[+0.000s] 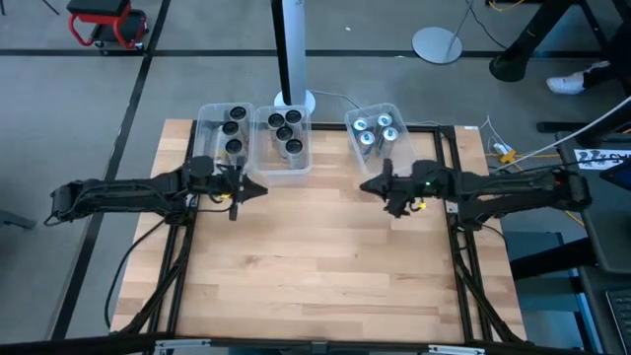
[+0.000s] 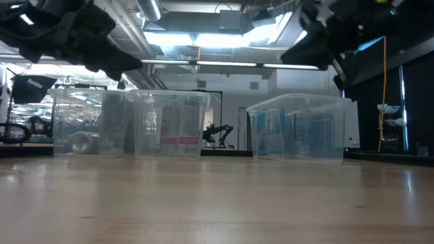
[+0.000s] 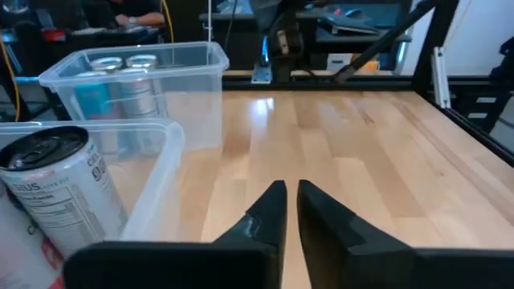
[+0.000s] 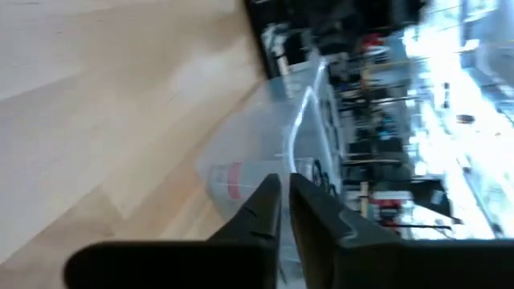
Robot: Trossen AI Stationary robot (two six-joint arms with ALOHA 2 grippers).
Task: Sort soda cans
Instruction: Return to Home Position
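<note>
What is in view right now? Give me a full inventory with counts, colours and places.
clear bins: three, transparent, in a row along the table's far edge
cans in left bin: three, dark tops, one lying on its side
cans in middle bin: four, dark tops, upright
cans in right bin: four, silver with bluish tops, upright
table: one, light wood, under both arms
white pole base: one, white, just behind the middle bin
left gripper: one, dark, shut and holding nothing, raised above the table in front of the left and middle bins
right gripper: one, dark, shut and holding nothing, raised in front of the right bin
</note>
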